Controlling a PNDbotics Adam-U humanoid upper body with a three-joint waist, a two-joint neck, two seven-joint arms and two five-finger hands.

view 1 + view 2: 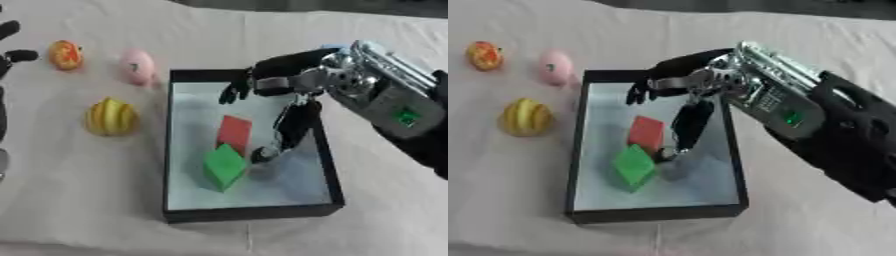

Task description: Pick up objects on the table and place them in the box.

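the right hand (pixel 293 85) hangs with fingers released over the black-walled box (pixel 254 212), where the red block (pixel 234 131) and green block (pixel 225 166) lie, so it should lift straight up before reaching for the yellow fruit-like toy (pixel 111 117) on the white-clothed tabletop (pixel 79 200).

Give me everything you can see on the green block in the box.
The green block is a plain diamond-shaped piece, matte as it looks, lying tilted on the pale floor of the black-walled box, near its middle. The red block sits right behind it, apparently touching. The right hand hangs beside it, a fingertip close.
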